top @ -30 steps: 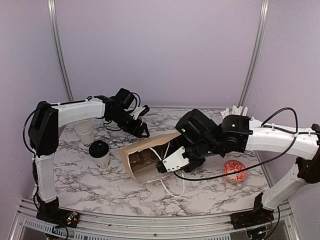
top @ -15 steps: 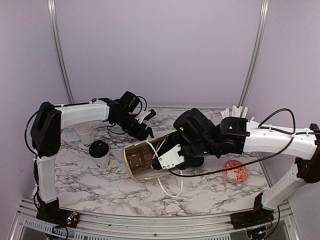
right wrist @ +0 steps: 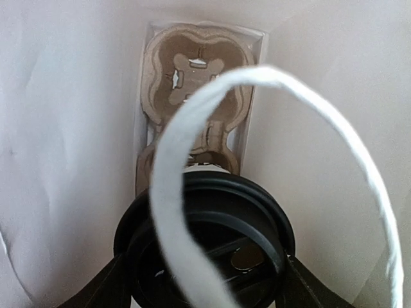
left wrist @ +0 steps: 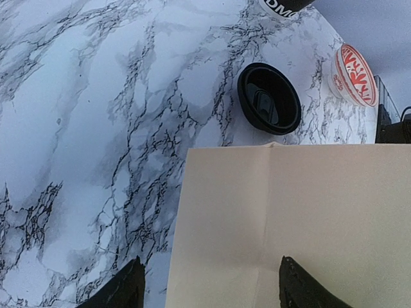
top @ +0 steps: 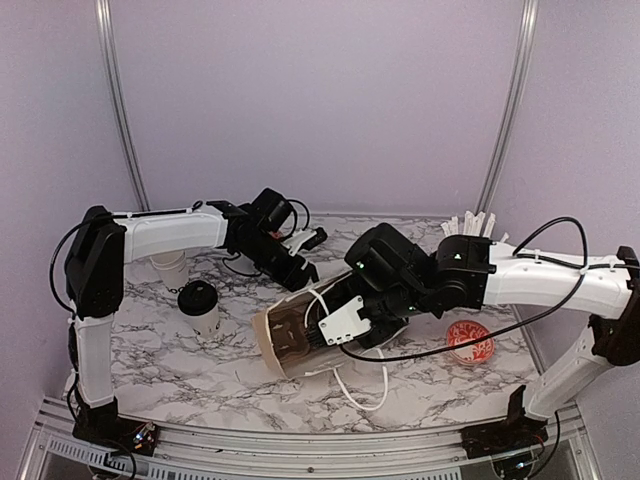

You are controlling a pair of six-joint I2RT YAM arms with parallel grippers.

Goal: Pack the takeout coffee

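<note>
Inside paper bag (right wrist: 64, 128), black-lidded cup (right wrist: 247, 221) — round, glossy

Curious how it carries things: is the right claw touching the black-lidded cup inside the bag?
Touching. In the right wrist view the right gripper clamps the cup from both sides.

Table (left wrist: 77, 128): marble-pattern top, smooth, faint sheen.
Bag (left wrist: 302, 218): tan paper, matt, creased.
Cup lid (right wrist: 253, 212): black plastic, glossy.
Carrier (right wrist: 160, 58) inside bag: brown pulp card, matt, rough.
Bag handle (right wrist: 168, 192): white cord.
</note>
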